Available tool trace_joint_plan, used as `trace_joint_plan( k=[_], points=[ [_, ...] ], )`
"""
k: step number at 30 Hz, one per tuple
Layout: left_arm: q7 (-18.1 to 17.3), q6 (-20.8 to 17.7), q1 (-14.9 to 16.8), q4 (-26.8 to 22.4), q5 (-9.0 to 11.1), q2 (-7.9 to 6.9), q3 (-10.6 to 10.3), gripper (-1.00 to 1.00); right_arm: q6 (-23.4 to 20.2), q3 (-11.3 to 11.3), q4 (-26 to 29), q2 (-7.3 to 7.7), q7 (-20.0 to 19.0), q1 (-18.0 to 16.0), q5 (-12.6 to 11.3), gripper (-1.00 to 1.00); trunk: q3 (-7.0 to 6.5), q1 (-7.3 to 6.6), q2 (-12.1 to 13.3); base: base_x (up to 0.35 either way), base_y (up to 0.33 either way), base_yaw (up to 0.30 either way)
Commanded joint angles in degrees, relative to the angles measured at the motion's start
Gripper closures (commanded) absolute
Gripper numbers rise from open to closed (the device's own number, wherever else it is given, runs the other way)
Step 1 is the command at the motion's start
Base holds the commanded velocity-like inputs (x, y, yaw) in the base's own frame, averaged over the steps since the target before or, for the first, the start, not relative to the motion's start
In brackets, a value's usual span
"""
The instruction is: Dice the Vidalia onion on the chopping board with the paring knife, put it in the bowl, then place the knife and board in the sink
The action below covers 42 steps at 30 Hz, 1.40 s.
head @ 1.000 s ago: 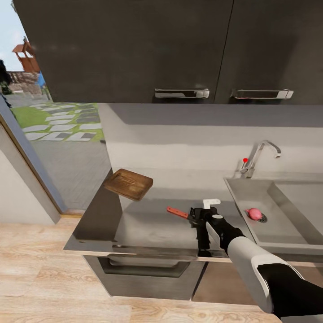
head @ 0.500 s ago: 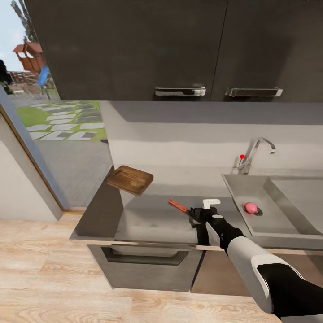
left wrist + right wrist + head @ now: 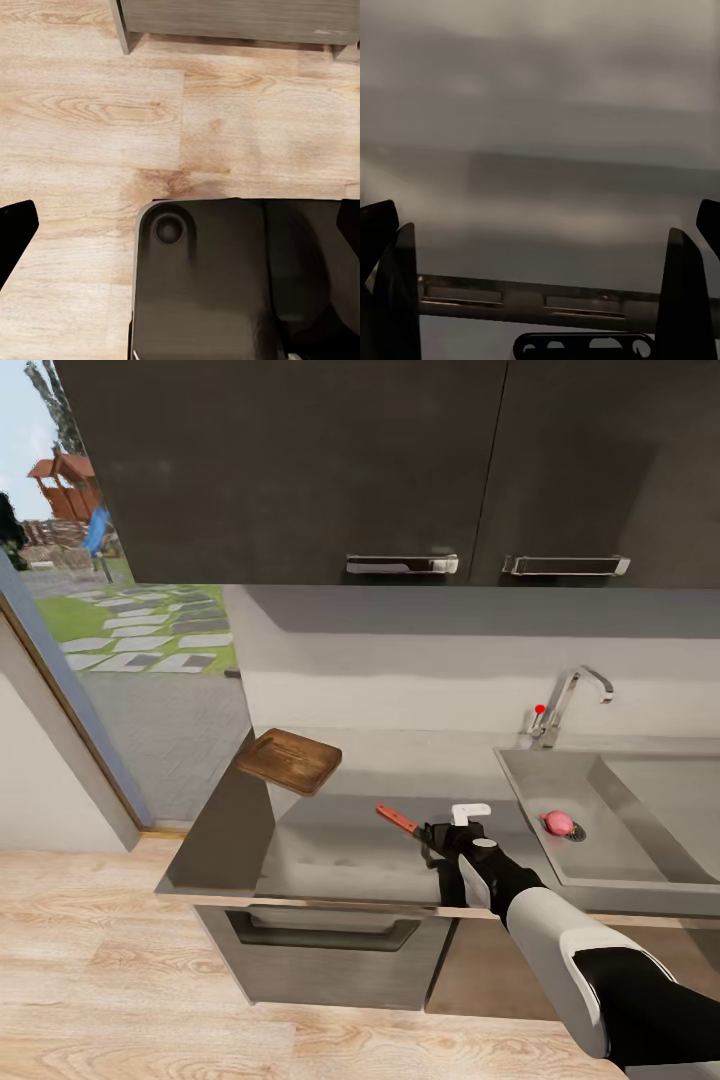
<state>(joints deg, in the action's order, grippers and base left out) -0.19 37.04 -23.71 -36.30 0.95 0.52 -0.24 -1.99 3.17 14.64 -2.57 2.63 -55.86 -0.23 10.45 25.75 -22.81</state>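
- The right hand hangs low over the front of the grey table, a little below the middle of the head view; in the right wrist view its two dark fingers stand far apart at the frame's sides with nothing between them, so it is wide and holds nothing.
- The paring knife, orange-red handle showing, lies on the table just up and left of that hand; whether they touch cannot be told.
- The small white piece just above the hand is part of the robot's own arm; no bowl is in view.
- The chopping board lies at the table's left far corner, left of centre in the frame, well apart from the knife.
- The Vidalia onion rests in the sink at the right, beside the drain, below the tap.
- In the left wrist view, the left hand's dark fingertips show at the frame's edges over the wooden floor: wide apart, empty.
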Motion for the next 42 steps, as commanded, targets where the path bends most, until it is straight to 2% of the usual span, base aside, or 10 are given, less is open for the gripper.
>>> trace_joint_plan(
  k=[1, 10, 27, 42],
  points=[
    [0.0, 0.1, 0.0, -0.1, 0.1, 0.0, 0.0, -1.0, -0.2, 0.3, 0.0, -0.02, 0.3, 0.0, 0.0, -1.0, 0.1, 0.04, -0.1, 0.0, 0.0, 0.0],
    [0.0, 0.1, 0.0, -0.2, 0.1, 0.0, 0.0, -1.0, -0.2, 0.3, 0.0, -0.07, 0.3, 0.0, 0.0, -1.0, 0.1, 0.04, -0.1, 0.0, 0.088, 0.0],
    [0.0, 0.1, 0.0, -0.2, 0.1, 0.0, 0.0, -1.0, -0.2, 0.3, 0.0, -0.07, 0.3, 0.0, 0.0, -1.0, 0.1, 0.04, -0.1, 0.0, 0.246, 0.0],
    [0.2, 0.1, 0.0, -0.2, 0.1, 0.0, 0.0, -1.0, -0.2, 0.3, 0.0, -0.07, 0.3, 0.0, 0.0, -1.0, 0.1, 0.04, -0.1, 0.0, 0.025, 0.0]
  ],
)
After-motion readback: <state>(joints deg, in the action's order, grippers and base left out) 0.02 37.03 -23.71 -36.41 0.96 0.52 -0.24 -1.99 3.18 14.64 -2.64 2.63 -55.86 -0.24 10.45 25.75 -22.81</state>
